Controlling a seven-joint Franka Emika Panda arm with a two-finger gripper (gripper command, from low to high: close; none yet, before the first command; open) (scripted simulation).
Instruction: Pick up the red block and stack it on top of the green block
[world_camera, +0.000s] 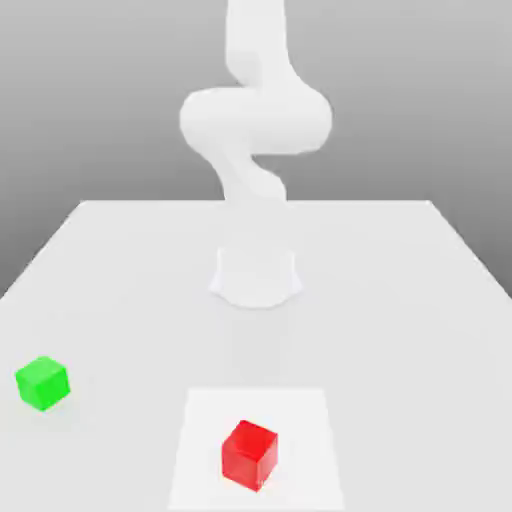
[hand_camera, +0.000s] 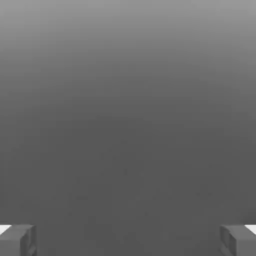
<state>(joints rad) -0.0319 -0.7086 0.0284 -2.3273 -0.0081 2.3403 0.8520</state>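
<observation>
The red block (world_camera: 249, 453) sits on the white table near its front edge, about at the exterior view's centre from left to right. The green block (world_camera: 42, 382) rests on the table far to the exterior view's left, well apart from the red one and slightly further back. In the hand view my gripper (hand_camera: 128, 240) is open, its two grey fingertips (hand_camera: 17, 240) standing wide apart with nothing between them. Past the fingers there is plain grey background, with neither block in sight there.
The arm's white base (world_camera: 256, 275) stands at the middle of the table (world_camera: 400, 300), and its links (world_camera: 255, 120) rise behind and above it. A lighter square patch (world_camera: 300, 420) lies under the red block. The table narrows toward its far edge.
</observation>
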